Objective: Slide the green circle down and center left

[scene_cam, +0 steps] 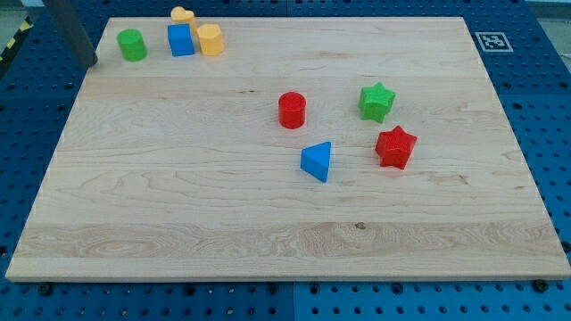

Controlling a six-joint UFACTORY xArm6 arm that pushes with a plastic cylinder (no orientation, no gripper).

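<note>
- Look at the big light wooden board (178, 205). It lies on a blue table with rows of small holes (36, 107).
- Your green circle block (132, 45), a short round plastic piece, sits near the board's top left corner in the view.
- My tip (92, 64) is the low end of a dark rod. The rod comes down from the view's top left. It looks blurry.
- My tip is just to the view's left of the green circle, close to the board's left edge. You cannot tell if it touches the block. It looks a little apart.
- The rod has no jaws. It holds nothing.
- To the view's right of the green circle stands a blue square block (180, 40).
- A yellow block (210, 40) with many sides sits right beside the blue square, on its right.
- Another yellow block (182, 15) peeks out behind the blue square, at the board's top edge. Its shape is hard to tell.
- Near the middle sits a red round block (292, 110).
- Below it, a little to the view's right, lies a blue triangle block (318, 161).
- A green star block (376, 102) and a red star block (395, 147) sit further right. The red star is below the green one.
- A black and white square tag (492, 41) is at the top right.
</note>
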